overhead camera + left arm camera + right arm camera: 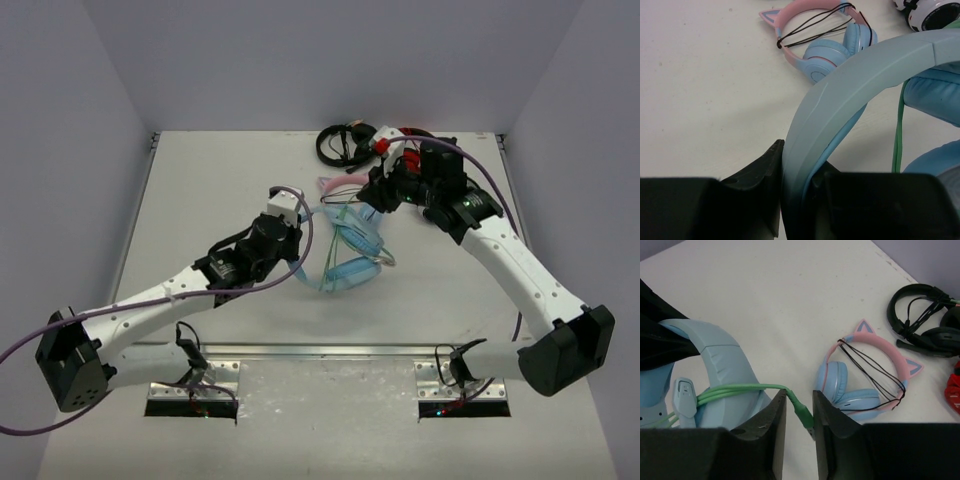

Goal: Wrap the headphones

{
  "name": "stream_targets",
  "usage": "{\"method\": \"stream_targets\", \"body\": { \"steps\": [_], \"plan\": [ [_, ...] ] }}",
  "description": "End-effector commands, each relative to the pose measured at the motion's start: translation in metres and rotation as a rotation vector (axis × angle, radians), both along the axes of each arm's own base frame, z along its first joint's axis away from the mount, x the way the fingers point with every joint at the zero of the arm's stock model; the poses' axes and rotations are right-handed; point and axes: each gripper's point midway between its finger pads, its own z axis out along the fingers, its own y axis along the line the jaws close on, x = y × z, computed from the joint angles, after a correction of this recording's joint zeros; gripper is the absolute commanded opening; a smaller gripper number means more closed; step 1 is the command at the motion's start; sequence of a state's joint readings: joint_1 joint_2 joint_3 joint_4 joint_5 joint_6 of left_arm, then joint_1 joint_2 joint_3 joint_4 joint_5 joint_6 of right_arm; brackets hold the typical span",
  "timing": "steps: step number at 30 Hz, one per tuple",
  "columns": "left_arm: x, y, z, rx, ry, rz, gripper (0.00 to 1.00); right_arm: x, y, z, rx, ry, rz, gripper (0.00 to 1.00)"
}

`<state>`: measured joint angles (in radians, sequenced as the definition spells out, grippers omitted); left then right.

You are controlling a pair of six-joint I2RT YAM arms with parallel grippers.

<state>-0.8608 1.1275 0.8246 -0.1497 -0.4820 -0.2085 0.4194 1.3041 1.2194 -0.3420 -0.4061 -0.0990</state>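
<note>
The light-blue headphones (352, 262) are held up over mid-table between both arms. My left gripper (312, 217) is shut on their wide headband (855, 75), which runs up between my fingers (772, 165). A blue ear cushion (935, 95) and the pale-green cable (898, 130) show at the right of the left wrist view. In the right wrist view several green cable strands (735, 391) lie over the headband (722, 362). My right gripper (799, 401) is opening around the cable's plug end, which sits slanted between the two fingers well above the table.
The pink-and-blue cat-ear headphones (335, 190) lie just behind, close to my right gripper (370, 200), and show in both wrist views (875, 375) (825, 45). Black headphones (340, 142), white-and-black headphones (932, 15) and a red item (415, 134) sit at the back edge.
</note>
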Motion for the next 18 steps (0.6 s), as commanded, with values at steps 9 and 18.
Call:
{"method": "stream_targets", "body": {
  "steps": [9,18],
  "plan": [
    [0.034,-0.033,0.054,-0.235,0.064,-0.333,0.0,0.051,-0.037,0.027,0.18,-0.031,-0.231,0.41],
    [0.073,-0.012,0.048,-0.318,0.161,-0.504,0.0,0.069,-0.097,-0.037,0.238,0.245,-0.482,0.64]
  ]
}}
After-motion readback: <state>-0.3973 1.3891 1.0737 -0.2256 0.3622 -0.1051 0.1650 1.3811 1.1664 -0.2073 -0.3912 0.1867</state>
